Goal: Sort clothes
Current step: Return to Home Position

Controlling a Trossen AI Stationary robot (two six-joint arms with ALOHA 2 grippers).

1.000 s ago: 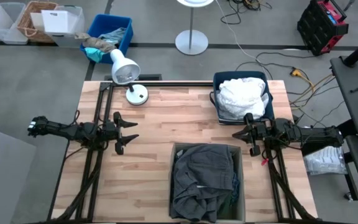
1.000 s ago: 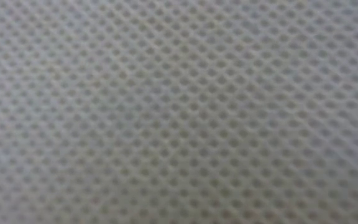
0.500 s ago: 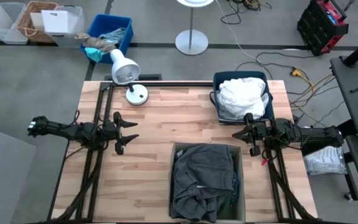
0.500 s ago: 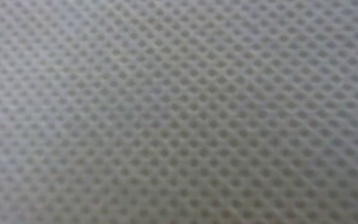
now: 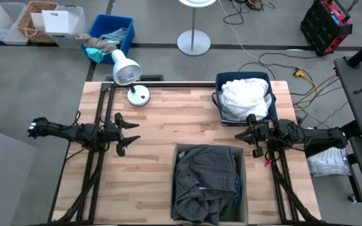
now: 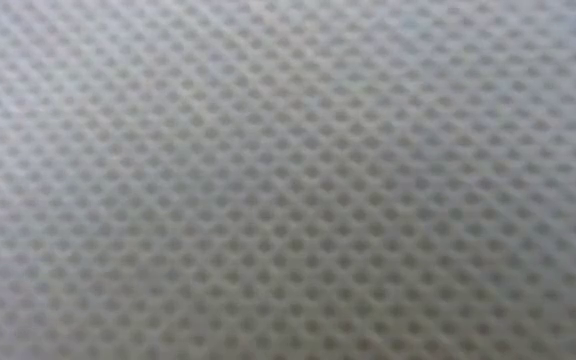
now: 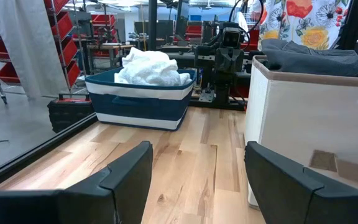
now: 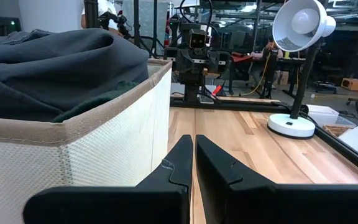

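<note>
White clothes (image 5: 246, 97) are heaped in a navy basket (image 5: 219, 100) at the table's far right, also in the left wrist view as white clothes (image 7: 149, 66). Dark grey clothes (image 5: 203, 182) fill a beige fabric bin (image 5: 242, 188) at the near middle; a bit of dark green cloth (image 8: 98, 102) shows at the bin's rim. My left gripper (image 5: 129, 132) is open at the table's left, level above the wood. My right gripper (image 5: 246, 134) is shut at the table's right, beside the basket's near side. Neither touches any cloth.
A white desk lamp (image 5: 129, 74) stands at the far left of the table. Bare wood (image 5: 149, 163) lies between my left gripper and the bin. On the floor beyond the table is a blue tub (image 5: 112, 34) with rags. The low view shows only a pale mesh (image 6: 288, 180) close up.
</note>
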